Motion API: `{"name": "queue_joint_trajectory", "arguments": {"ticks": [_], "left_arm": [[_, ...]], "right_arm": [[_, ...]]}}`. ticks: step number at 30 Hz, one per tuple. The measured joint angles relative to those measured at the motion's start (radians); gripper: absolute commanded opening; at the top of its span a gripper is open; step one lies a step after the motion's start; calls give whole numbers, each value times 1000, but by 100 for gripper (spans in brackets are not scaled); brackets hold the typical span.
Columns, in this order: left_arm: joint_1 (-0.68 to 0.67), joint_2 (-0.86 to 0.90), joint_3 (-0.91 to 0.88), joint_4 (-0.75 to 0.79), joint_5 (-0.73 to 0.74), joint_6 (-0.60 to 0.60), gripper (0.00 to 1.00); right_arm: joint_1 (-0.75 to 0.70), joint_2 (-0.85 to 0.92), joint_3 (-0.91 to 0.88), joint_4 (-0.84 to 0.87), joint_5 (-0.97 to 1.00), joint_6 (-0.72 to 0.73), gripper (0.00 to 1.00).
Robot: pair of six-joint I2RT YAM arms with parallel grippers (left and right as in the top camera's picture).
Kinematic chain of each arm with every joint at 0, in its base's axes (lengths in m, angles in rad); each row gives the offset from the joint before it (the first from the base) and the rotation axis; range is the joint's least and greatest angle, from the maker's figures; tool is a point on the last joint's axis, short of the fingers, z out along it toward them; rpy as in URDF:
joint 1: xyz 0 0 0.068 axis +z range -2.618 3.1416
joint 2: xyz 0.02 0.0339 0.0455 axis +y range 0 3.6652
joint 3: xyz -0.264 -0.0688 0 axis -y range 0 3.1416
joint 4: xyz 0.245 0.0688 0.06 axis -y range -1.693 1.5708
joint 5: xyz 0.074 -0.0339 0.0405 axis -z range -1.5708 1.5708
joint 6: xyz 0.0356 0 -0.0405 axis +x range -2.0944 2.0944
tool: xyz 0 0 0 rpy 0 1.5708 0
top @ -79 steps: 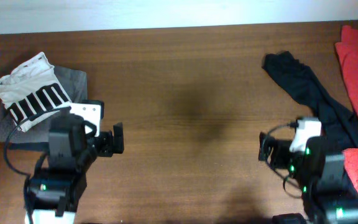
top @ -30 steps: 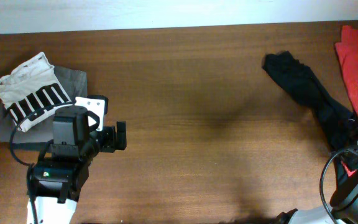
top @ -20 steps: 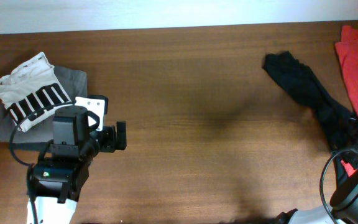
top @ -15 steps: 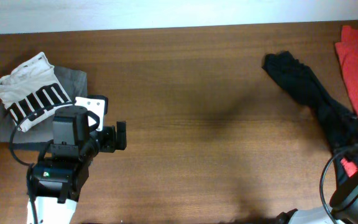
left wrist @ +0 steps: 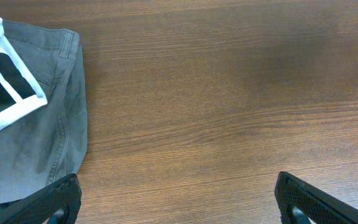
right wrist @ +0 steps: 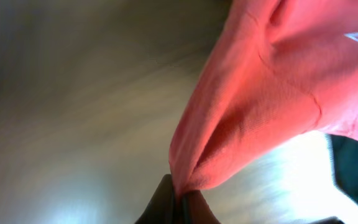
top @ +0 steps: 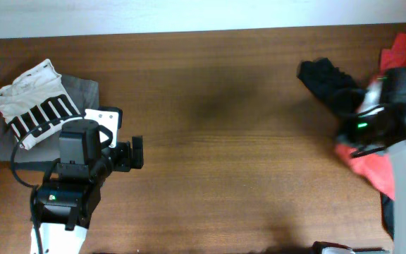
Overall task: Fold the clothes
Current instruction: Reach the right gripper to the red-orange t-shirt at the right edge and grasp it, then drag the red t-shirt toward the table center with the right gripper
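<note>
A wooden table [top: 224, 106] bears a grey garment [top: 83, 88], black garment [top: 326, 81] and red garment [top: 368, 166].

A crumpled white top with black stripes [top: 35, 106] lies on a folded grey garment [top: 83, 90] at the table's left edge. A rumpled black garment [top: 328, 79] lies near the far right corner. A red knit garment [right wrist: 260, 106] hangs bunched by the right edge, pinched by the right gripper [right wrist: 178, 198].

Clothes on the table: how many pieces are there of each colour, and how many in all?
white garment with black stripes: 1
grey garment: 1, lying under the white one
black garment: 1
red garment: 1, as far as I can tell, pinched in the right gripper
dark garment: 1, folded under the grey one
Total: 5
</note>
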Motion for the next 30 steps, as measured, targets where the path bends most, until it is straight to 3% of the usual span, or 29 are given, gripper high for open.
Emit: {"name": "queue_joint_trajectory", "arguments": {"ticks": [6, 11, 12, 14, 15, 17, 22, 30], "left_arm": [[0, 0, 0, 0, 0, 0, 99], [0, 0, 0, 1, 0, 0, 99], [0, 0, 0, 0, 0, 0, 99], [0, 0, 1, 0, 0, 0, 99], [0, 0, 1, 1, 0, 0, 99], [0, 1, 1, 0, 0, 0, 99], [0, 1, 1, 7, 11, 0, 99], [-4, 55, 2, 71, 127, -1, 99]], "right_arm": [[372, 15, -13, -10, -9, 35, 4], [632, 87, -20, 201, -11, 53, 6], [664, 105, -22, 259, -12, 56, 16], [704, 146, -22, 381, -9, 50, 22], [718, 171, -22, 427, -7, 56, 30], [736, 214, -22, 470, -3, 53, 43], [695, 242, -19, 426, 77, 79, 50], [377, 97, 41, 231, 203, 109, 72]]}}
